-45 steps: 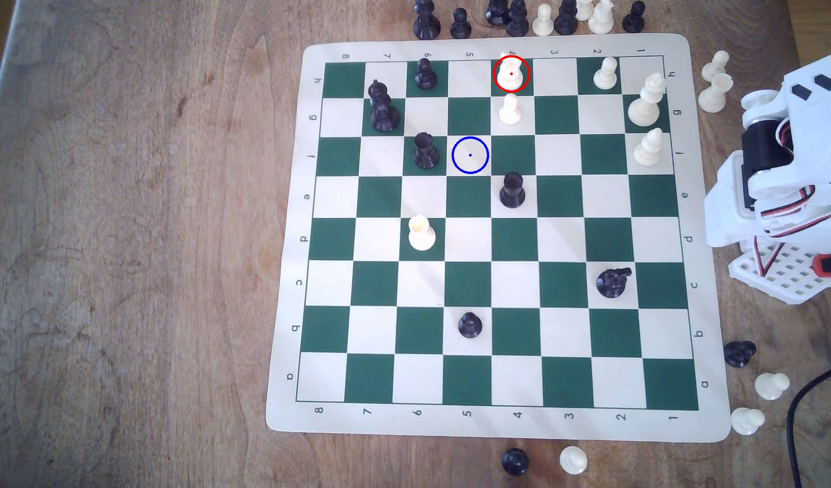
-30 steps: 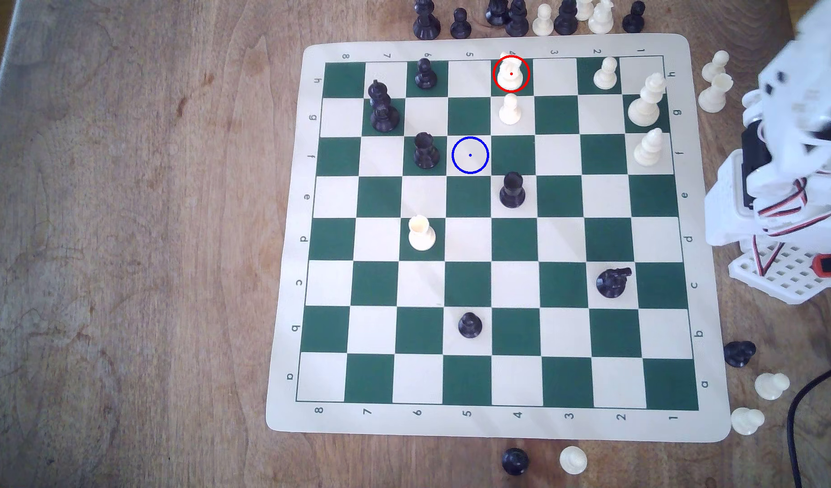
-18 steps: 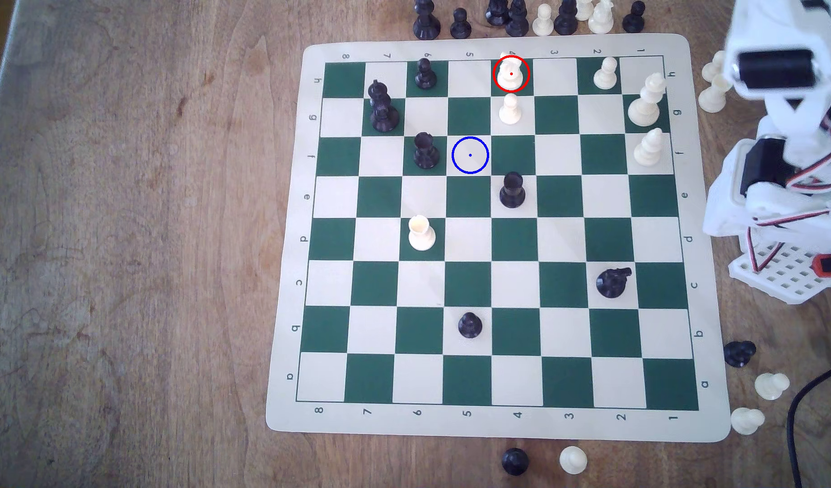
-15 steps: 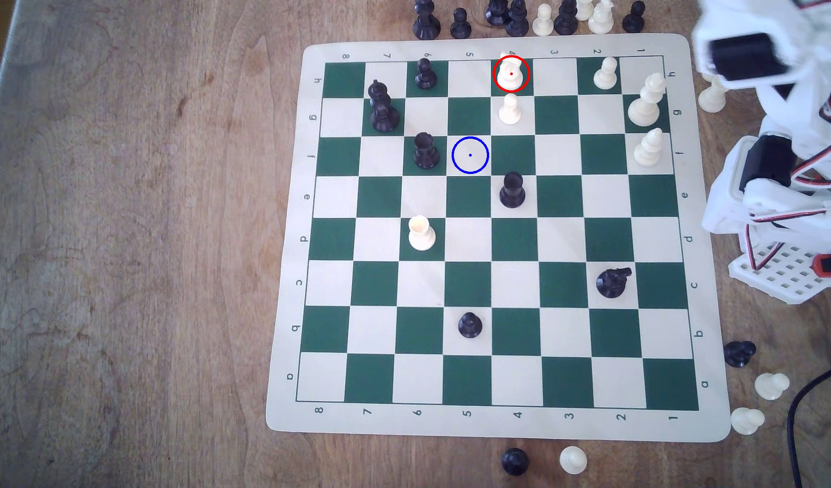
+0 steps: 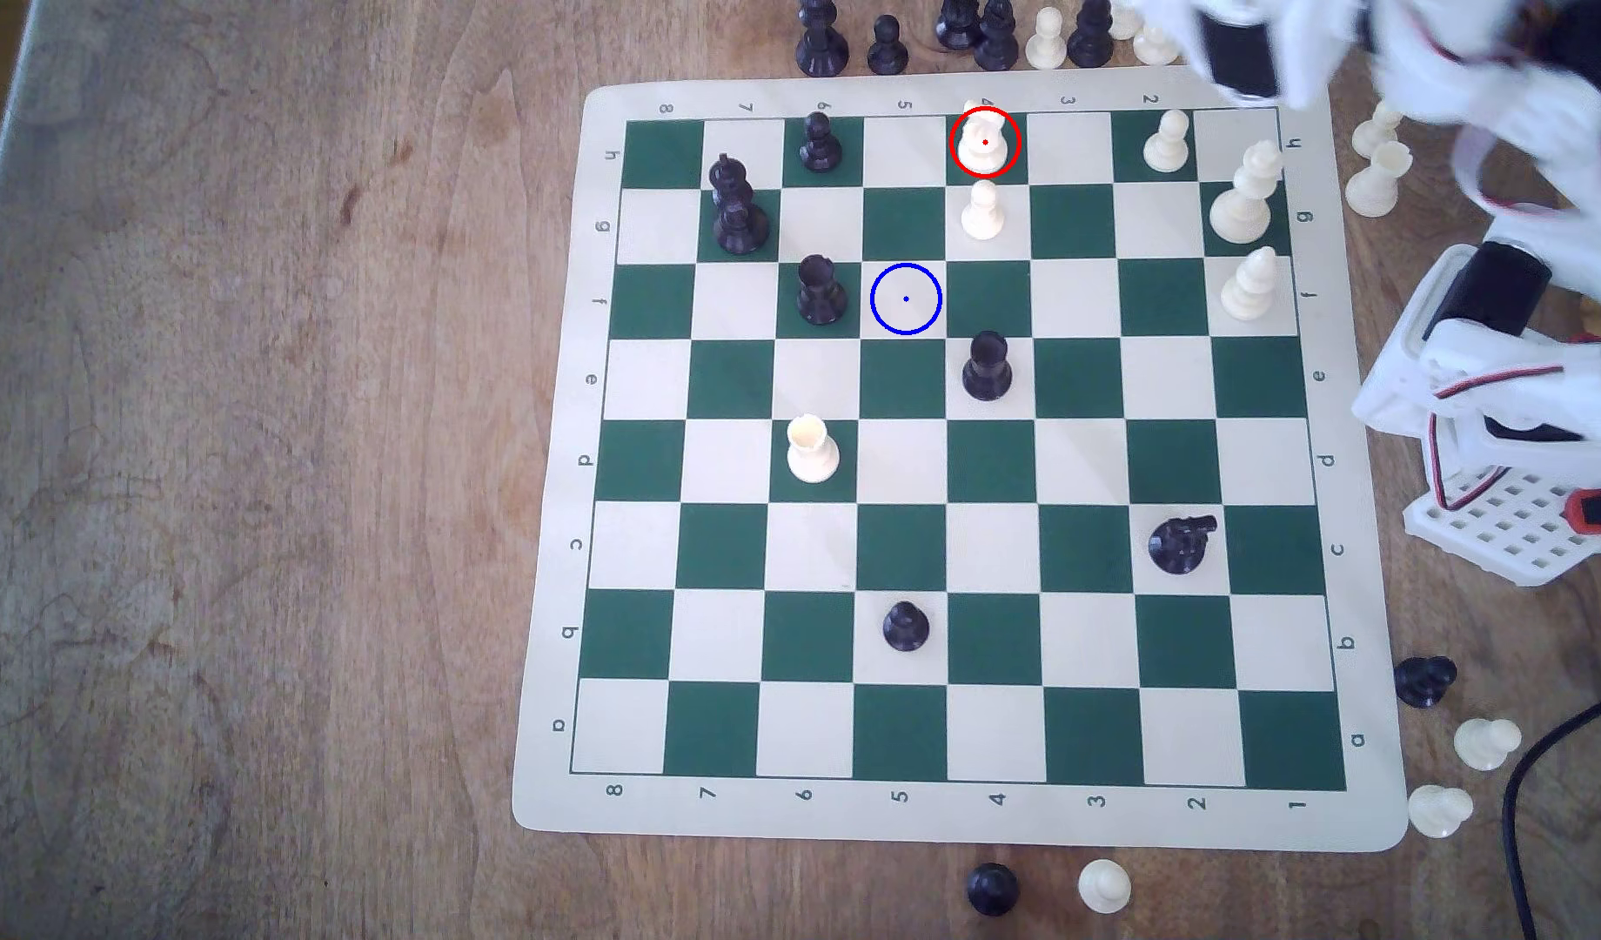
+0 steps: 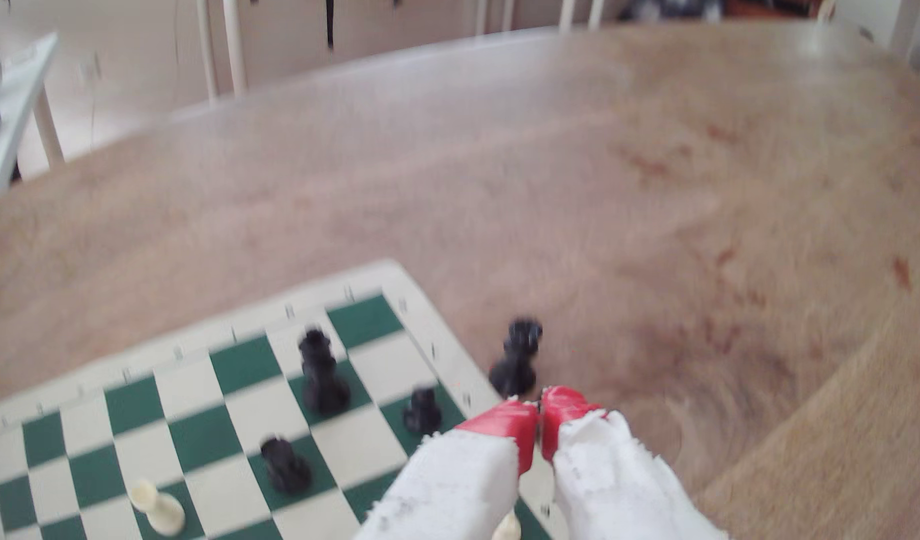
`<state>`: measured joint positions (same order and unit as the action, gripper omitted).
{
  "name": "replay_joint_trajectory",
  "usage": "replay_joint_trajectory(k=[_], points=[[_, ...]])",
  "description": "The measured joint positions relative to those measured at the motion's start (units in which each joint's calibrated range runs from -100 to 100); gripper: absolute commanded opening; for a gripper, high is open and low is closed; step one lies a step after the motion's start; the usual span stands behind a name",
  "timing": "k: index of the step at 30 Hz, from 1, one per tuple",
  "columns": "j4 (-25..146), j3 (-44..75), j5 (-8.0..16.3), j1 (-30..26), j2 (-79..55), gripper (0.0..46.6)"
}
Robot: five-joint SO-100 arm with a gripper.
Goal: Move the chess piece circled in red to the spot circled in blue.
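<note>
While the arm blurs at the board's far corner, I log what I can see from my station.

Gripper (image 6: 541, 410): in the wrist view I see two white fingers with red tips (image 6: 504, 423); the tips meet, with only a thin seam between them and nothing held.

Arm (image 5: 1267, 45): smeared by motion in the exterior view, over the board's top corner on the exterior view's right; I cannot pick out the fingers there.

Knight (image 5: 984, 143): the cream piece inside the red ring stands upright on a green square in the board's top row, well apart from the arm and untouched.

Blue ring (image 5: 905, 299): it marks a bare cream square, two rows nearer the camera than the knight and one column toward the exterior view's left.

Neighbours: a cream pawn (image 5: 982, 212) stands on the square just below the knight; a black rook (image 5: 819, 291) stands beside the blue ring on the exterior view's left.

Beyond the fingertips: a black piece (image 6: 517, 358) stands off the board on the wooden table (image 6: 655, 181), just past the red tips; blur hides its type.

Chessboard (image 5: 991, 461): green-and-cream mat lying flat on the table.
</note>
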<state>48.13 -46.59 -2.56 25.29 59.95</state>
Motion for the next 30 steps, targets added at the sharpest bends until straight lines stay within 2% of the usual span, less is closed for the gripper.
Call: replay_joint_trajectory(k=[2,6,13,22,30], points=[[1.83,1.17,-0.93,1.03,-4.52,0.4],[7.49,8.86,-1.17,2.95,-18.43,1.5],[16.73,23.86,-1.90,3.17,-35.19,2.9],[19.04,34.16,-2.34,3.17,-49.43,12.3],[19.68,36.06,-3.91,3.24,-56.14,12.8]])
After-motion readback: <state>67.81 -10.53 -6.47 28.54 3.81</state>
